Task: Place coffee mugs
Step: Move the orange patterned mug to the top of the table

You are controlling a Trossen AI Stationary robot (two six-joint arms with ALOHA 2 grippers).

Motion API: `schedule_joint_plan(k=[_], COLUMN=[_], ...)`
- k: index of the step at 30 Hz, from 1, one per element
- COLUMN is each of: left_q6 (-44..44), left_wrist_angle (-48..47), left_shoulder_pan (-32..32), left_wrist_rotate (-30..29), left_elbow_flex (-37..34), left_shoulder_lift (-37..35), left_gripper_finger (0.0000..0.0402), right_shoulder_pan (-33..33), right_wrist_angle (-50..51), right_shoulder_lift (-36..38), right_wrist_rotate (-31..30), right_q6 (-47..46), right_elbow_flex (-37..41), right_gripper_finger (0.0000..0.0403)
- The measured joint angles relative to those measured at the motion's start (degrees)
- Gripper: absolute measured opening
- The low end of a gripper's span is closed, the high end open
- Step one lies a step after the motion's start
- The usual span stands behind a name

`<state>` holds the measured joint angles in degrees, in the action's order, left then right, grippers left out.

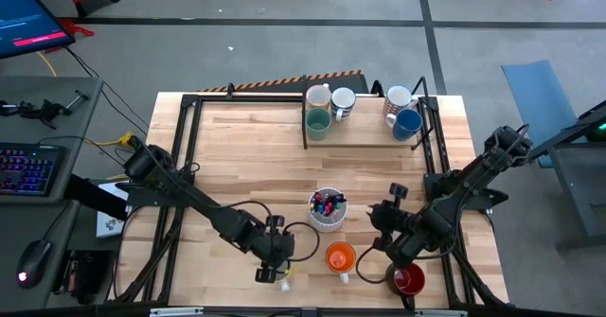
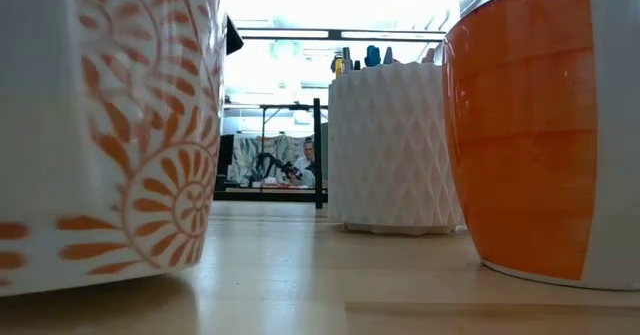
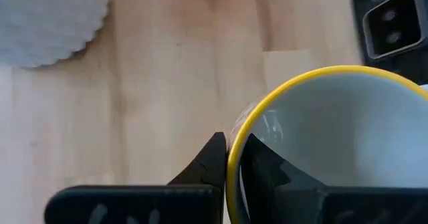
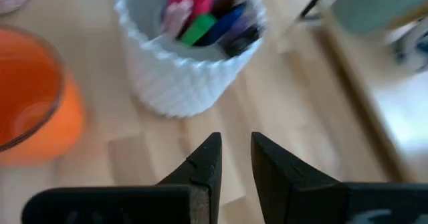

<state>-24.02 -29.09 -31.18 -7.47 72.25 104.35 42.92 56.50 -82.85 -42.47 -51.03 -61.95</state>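
Broad table (image 1: 246,156) of pale planked wood, boxed by a black metal frame. Near its middle a white pen cup (image 1: 328,210): round, handleless, quilted diamond ribbing on the wall, stuffed with coloured pens.

Beyond the pen cup, at the table's far edge, a flat light wooden board (image 1: 365,130) bearing five glossy round mugs: cream mug (image 1: 318,96) and white mug (image 1: 343,100) side by side, teal green mug (image 1: 318,122) just in front of the cream one, and farther right a patterned grey-white mug (image 1: 399,98) touching a blue mug (image 1: 408,123).

On the near side of the pen cup, just beside it, a smooth orange mug (image 1: 340,257) with a white handle. Near and to the right of the pen cup, well apart from it, a dark red mug (image 1: 408,280).

Left gripper (image 3: 233,144), near and left of the pen cup, pinched shut on the thin rim of a yellow-rimmed mug (image 3: 334,130), one dark finger outside the wall, one inside the pale glazed bowl.

Right gripper (image 4: 235,144), just right of the pen cup above bare wood, fingers slightly parted, holding nothing.
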Motion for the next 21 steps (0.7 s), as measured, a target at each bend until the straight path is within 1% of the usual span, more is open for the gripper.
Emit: schedule_joint_plan(k=[3,5,8,11,13,16,18,21], left_q6=[2.33,4.02,6.86,10.24,12.57,16.33,17.56,18.58], left_wrist_angle=[-3.52,-8.18,-15.82,-20.15,-22.3,-28.26,-31.72,-34.8], left_shoulder_pan=[1.72,3.38,6.57,10.39,13.2,16.8,18.99,22.78], left_wrist_rotate=[-0.63,-2.62,-6.43,-9.43,-9.92,-11.04,-12.69,-13.17], left_elbow_flex=[0.03,0.78,3.65,7.22,9.48,13.01,14.91,16.4], left_shoulder_lift=[-0.99,-1.73,-2.23,-2.81,-2.83,-3.1,-3.77,-4.78], left_gripper_finger=[0.0014,0.0013,0.0013,0.0012,0.0012,0.0012,0.0012,0.0012], right_shoulder_pan=[0.0,0.0,0.0,0.0,0.0,0.0,0.0,0.0], right_wrist_angle=[1.43,2.63,4.22,4.79,4.99,5.51,5.68,5.63], right_shoulder_lift=[0.0,0.0,0.0,0.0,0.0,0.0,0.0,0.0], right_wrist_rotate=[-4.2,-5.57,-5.52,-6.1,-7.24,-7.55,-7.43,-7.34], right_q6=[-1.56,-3.19,-5.76,-7.22,-7.91,-9.39,-9.59,-9.59], right_elbow_flex=[0.0,0.0,0.0,0.0,0.0,0.0,0.0,0.0], right_gripper_finger=[0.0059,0.0059,0.0059,0.0059,0.0059,0.0059,0.0059,0.0059])
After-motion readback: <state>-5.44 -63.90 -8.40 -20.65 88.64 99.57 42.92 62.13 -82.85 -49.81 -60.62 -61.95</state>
